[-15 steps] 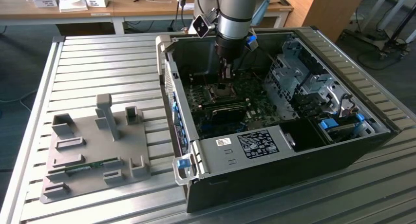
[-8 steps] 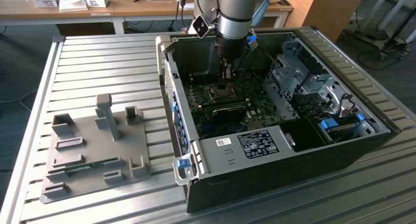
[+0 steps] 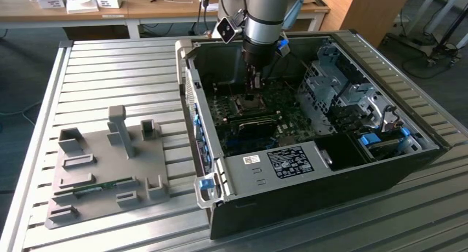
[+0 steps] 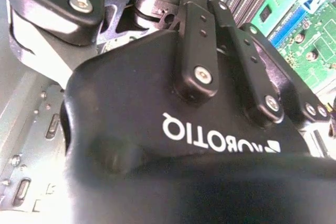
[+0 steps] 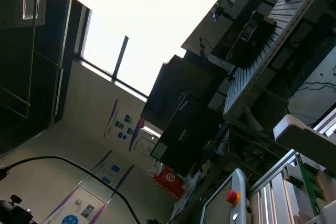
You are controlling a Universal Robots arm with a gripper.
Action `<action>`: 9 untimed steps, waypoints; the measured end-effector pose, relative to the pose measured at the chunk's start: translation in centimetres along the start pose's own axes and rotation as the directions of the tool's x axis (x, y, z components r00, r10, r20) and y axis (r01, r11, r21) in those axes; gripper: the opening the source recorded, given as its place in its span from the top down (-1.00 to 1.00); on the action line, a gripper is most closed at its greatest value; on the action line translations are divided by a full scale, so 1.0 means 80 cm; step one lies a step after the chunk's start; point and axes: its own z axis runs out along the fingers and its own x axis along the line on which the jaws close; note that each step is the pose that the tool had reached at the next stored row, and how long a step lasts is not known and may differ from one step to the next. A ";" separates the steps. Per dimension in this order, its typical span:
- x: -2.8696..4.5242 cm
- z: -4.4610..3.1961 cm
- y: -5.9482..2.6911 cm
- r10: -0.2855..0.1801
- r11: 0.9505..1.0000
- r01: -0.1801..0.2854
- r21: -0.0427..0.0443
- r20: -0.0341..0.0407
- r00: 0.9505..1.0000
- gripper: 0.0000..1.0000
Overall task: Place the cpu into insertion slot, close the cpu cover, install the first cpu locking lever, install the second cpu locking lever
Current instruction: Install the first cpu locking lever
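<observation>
In the exterior view my gripper hangs straight down inside the open computer case, just above the cpu socket on the motherboard. A silvery square frame, the cpu cover, lies around the socket directly beneath the gripper. I cannot tell whether the cpu sits in the socket, and the locking levers are too small to make out. The second wrist view is close on the gripper's black housing, with green motherboard beyond it.
The case lies on its side on a slatted metal table. Drive cages and cables crowd the exterior view's right of the case. A grey fixture plate holding a memory stick sits at the left. A wooden desk stands behind.
</observation>
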 end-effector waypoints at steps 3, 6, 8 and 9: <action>0.0000 0.0000 0.000 -0.006 1.000 0.006 0.000 0.000 1.000 0.79; 0.0000 0.0000 0.000 -0.011 1.000 0.011 0.000 0.000 1.000 0.79; 0.0000 0.0000 0.000 -0.015 1.000 0.015 0.000 0.000 1.000 0.79; 0.0000 0.0000 0.000 -0.017 1.000 0.017 0.000 0.000 1.000 0.79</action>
